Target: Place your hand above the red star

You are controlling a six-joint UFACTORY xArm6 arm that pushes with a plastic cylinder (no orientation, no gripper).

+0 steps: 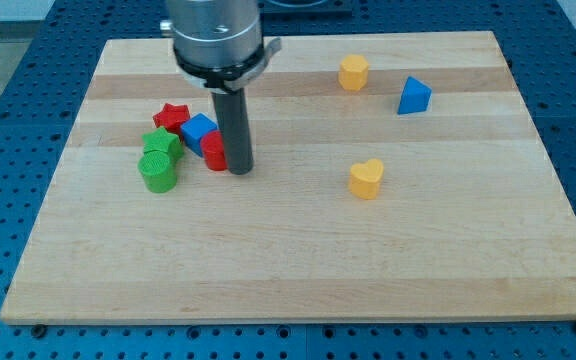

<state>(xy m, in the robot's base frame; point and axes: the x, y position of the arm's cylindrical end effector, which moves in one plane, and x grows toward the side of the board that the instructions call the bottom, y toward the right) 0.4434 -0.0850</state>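
On the wooden board (298, 260), the red star (171, 116) serves as the landmark; it lies in the view's upper left part, at the top of a tight cluster. Down and to the view's left of it are two ribbed green blocks: one star-like (161, 143), touching the red star's lower edge, and a green cylinder (158, 172) just below that. Right of the red star, touching it, sits a blue cube (199, 130). Just past that is another red block (213, 151), its shape partly hidden by my rod. My tip (240, 169) stands down and to the right of the red star, against that red block; there is no pincer, only the rod. Well right of the red star are a yellow hexagonal block (353, 72), a yellow heart (366, 179) and a blue triangular block (414, 96). The board's planks are pale and smooth.
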